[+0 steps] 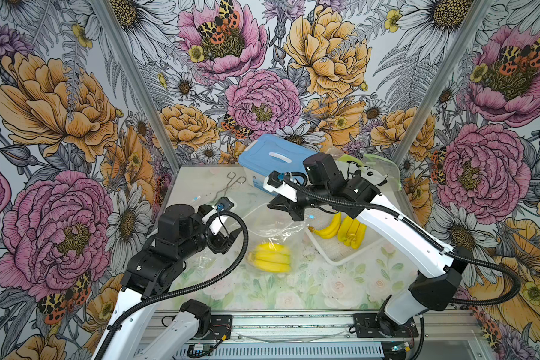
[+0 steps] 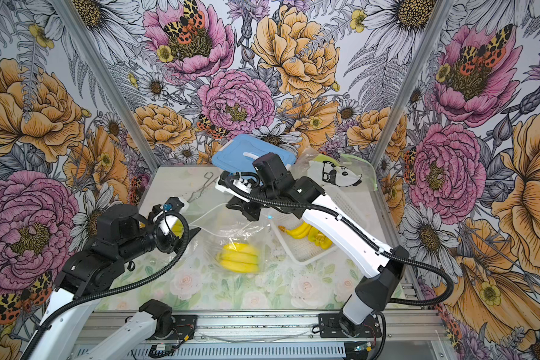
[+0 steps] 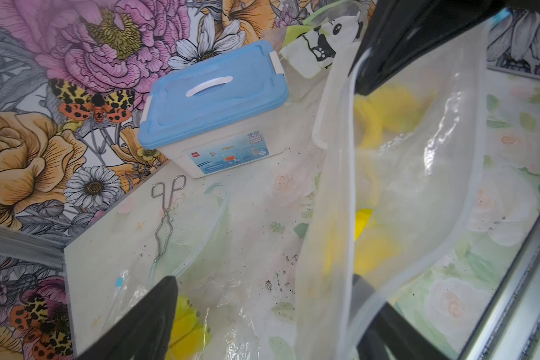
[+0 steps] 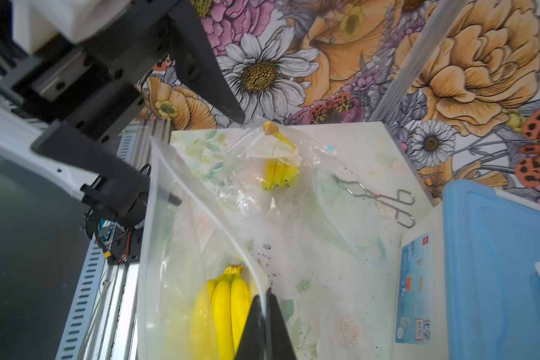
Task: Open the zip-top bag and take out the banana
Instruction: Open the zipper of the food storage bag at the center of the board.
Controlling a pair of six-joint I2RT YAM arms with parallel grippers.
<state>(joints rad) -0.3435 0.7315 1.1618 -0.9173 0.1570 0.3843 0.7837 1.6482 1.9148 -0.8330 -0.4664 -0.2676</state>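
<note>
Clear zip-top bag holding the banana bunch rests mid-table, rim pinched by the right pincer; left pincer gapes wide beside it. Open table lies toward the front rail.

White-and-black left robot arm, 8 o'clock in both top views: tapered white shell links, boxy black joint housings, small pale screw heads. White-and-black right robot arm, 4 o'clock: same build. Black corrugated cable conduit along each. Blue plug on white wrist block. Black wedge fingers on left gripper, right gripper. Black bolted base plates, 6 o'clock; red-black wires.
</note>
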